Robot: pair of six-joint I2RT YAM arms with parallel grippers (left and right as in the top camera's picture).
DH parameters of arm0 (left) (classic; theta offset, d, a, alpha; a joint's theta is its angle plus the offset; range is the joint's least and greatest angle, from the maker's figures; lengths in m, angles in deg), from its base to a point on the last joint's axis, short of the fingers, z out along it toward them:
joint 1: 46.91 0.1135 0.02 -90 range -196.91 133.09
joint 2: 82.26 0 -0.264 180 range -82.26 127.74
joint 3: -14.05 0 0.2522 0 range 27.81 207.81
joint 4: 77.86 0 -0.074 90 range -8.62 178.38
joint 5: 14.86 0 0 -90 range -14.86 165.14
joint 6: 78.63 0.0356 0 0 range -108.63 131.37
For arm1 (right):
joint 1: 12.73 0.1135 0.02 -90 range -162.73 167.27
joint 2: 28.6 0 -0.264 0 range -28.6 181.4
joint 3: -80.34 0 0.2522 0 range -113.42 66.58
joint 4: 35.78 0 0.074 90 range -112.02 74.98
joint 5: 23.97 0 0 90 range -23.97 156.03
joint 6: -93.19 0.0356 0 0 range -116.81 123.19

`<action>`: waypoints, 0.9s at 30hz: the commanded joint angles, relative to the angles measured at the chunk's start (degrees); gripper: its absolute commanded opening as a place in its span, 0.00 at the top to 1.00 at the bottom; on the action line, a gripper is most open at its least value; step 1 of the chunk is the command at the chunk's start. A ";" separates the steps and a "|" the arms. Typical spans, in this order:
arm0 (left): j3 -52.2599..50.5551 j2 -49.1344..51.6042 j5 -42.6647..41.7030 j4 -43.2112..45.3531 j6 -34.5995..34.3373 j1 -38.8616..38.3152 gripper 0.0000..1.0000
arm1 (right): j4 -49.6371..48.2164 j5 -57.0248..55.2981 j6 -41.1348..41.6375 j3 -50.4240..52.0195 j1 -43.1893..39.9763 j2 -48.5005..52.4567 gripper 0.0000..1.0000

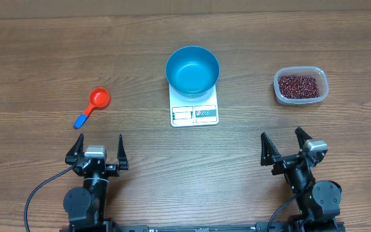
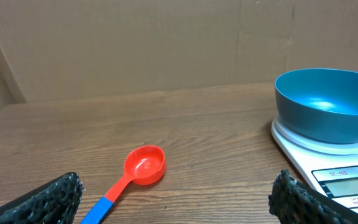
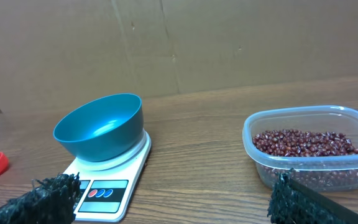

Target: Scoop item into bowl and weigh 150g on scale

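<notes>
An empty blue bowl (image 1: 192, 71) stands on the white scale (image 1: 194, 113) at the table's middle; both show again in the wrist views as bowl (image 2: 328, 104) (image 3: 99, 127) and scale (image 2: 344, 182) (image 3: 107, 190). Dark red-brown beans (image 1: 298, 84) (image 3: 306, 143) fill a clear plastic tub (image 1: 301, 86) (image 3: 309, 149) at the right. A red scoop with a blue handle (image 1: 93, 105) (image 2: 132, 177) lies on the left. My left gripper (image 1: 98, 150) (image 2: 179, 199) and right gripper (image 1: 283, 145) (image 3: 173, 199) sit near the front edge, both open and empty.
Brown cardboard walls (image 2: 135, 43) stand behind the wooden table (image 1: 185, 148). A black cable (image 1: 40, 190) runs beside the left arm's base.
</notes>
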 commanded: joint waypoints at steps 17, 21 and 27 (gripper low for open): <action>7.34 1.62 -3.39 -4.57 -3.58 0.35 0.00 | -0.28 -0.55 -0.13 0.24 0.33 -0.57 0.00; 13.62 7.78 -4.87 -6.34 -5.27 0.35 0.00 | -0.28 -0.55 -0.15 0.24 0.33 -0.57 0.00; 30.23 26.12 -9.99 -12.68 -6.05 0.35 0.00 | -0.28 -0.55 -0.15 0.24 0.33 -0.57 0.00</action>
